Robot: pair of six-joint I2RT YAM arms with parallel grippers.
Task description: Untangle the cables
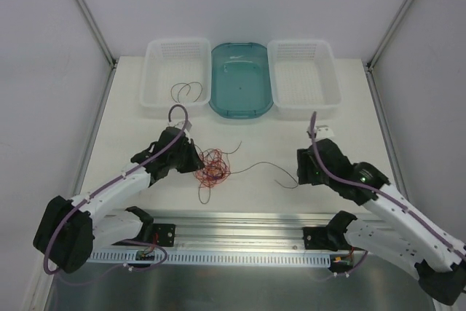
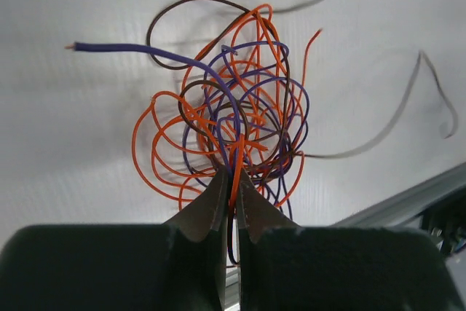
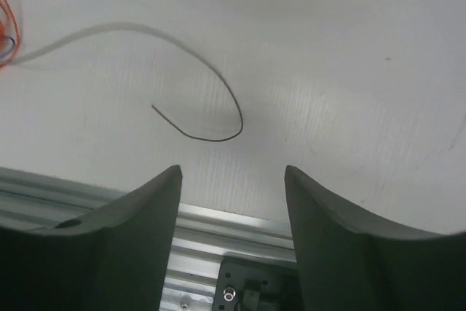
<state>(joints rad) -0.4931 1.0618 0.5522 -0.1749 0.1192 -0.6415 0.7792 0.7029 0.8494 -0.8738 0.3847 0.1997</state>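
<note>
Overhead, the left gripper sits closed against the tangle of cables, which lies on the table right at its tips. A loose dark cable trails from the far side of that tangle towards the right gripper and ends just beside its fingers. Well beyond both grippers, along the far edge, stand a left white basket holding a curled dark cable, a teal tub and a right white basket. A metal rail runs behind the grippers, by the arm bases.

From the left wrist, the fingers are clamped together on orange and purple strands at the tangle's near edge. The loops fan out straight ahead, and a purple strand juts up to the left. The loose dark cable shows blurred ahead to the right.

From the right wrist, the jaws stand apart with nothing between them. The loose cable's hooked end rests on the table just ahead of the gap, apart from both fingers, and the rail lies directly below them.
</note>
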